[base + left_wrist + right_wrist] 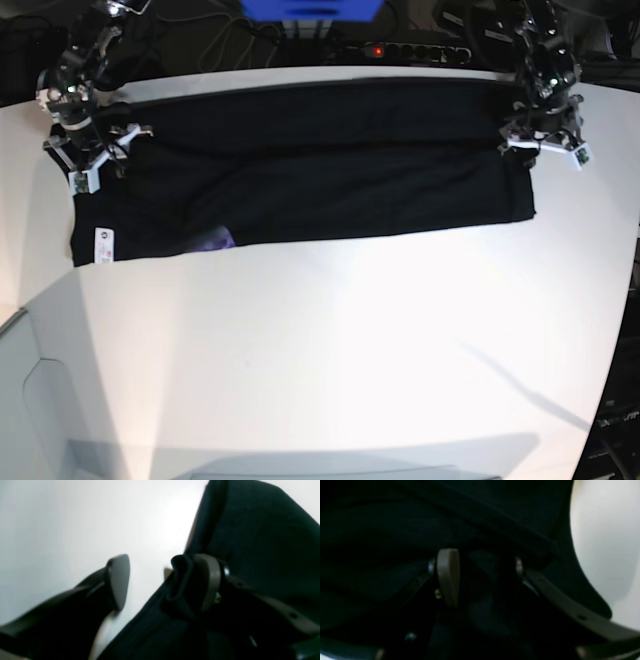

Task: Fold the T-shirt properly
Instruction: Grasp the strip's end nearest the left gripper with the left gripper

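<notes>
The T-shirt [300, 170] lay folded into a long band along the table's [330, 350] far edge. Left gripper [160, 582] had its jaws apart, a fold of cloth resting against one pad. Right gripper [482, 577] looked spread too, though it was pretty dark there.

T-shirt [300, 170]: matt black cloth, soft, faintly creased; small white label [101, 242] near left edge. Table [350, 350]: smooth white, slight sheen.

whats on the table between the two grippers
Only the T-shirt, spread as a long black band from the right gripper to the left gripper; the base view shows it.
</notes>
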Action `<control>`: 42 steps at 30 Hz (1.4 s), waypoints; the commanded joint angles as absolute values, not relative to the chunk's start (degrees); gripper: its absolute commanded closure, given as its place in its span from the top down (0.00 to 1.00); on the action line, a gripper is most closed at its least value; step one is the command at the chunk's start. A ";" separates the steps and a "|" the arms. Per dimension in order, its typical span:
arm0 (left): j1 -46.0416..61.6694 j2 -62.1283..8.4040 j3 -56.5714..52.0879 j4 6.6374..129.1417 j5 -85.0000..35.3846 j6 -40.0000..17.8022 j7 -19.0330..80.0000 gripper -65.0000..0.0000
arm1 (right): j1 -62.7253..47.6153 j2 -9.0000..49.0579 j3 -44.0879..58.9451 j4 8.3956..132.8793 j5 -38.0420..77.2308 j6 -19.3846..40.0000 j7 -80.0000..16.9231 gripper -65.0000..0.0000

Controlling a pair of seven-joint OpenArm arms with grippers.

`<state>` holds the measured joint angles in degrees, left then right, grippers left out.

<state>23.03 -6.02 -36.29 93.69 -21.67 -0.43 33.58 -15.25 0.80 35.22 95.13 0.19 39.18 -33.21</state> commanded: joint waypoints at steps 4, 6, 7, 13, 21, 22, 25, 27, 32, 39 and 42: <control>23.34 -6.73 -36.62 94.37 -22.11 -0.40 33.36 0.55 | -15.16 1.19 35.30 95.69 -0.31 40.00 -33.71 0.44; 23.60 -6.73 -36.88 94.37 -22.64 -0.40 33.27 0.45 | -15.16 1.19 35.30 95.69 -0.31 40.00 -33.71 0.44; 23.60 -6.73 -36.97 94.37 -23.25 -0.40 33.27 0.40 | -15.16 1.19 35.30 95.69 -0.31 40.00 -33.71 0.44; 23.60 -6.64 -36.97 94.37 -24.04 -0.40 33.27 0.28 | -15.16 1.19 35.30 95.69 -0.31 40.00 -33.71 0.44; 23.52 -6.64 -36.97 94.55 -24.04 -0.40 33.27 0.00 | -15.16 1.10 35.30 95.78 -0.31 40.00 -33.71 0.44; 23.60 -6.64 -36.97 94.99 -24.04 -0.40 33.27 0.00 | -15.16 1.10 35.30 95.78 -0.31 40.00 -33.71 0.44; 23.60 -6.37 -37.93 97.36 -24.04 -0.40 33.19 0.00 | -15.16 1.10 35.30 95.87 -0.31 40.00 -33.71 0.44; 23.69 -5.49 -39.78 100.00 -24.13 -0.40 33.19 0.00 | -15.16 1.10 35.30 96.04 -0.31 40.00 -33.71 0.44; 23.69 -4.00 -41.80 105.63 -24.13 -0.40 33.19 0.00 | -15.16 1.10 35.30 96.13 -0.31 40.00 -33.80 0.44; 24.22 -4.00 -41.54 104.92 -24.13 -0.40 33.27 0.00 | -15.16 1.01 35.30 96.13 -0.31 40.00 -33.80 0.44; 24.31 -4.18 -41.54 103.60 -24.22 -0.48 33.71 0.00 | -15.16 1.01 35.30 96.13 -0.31 40.00 -33.80 0.44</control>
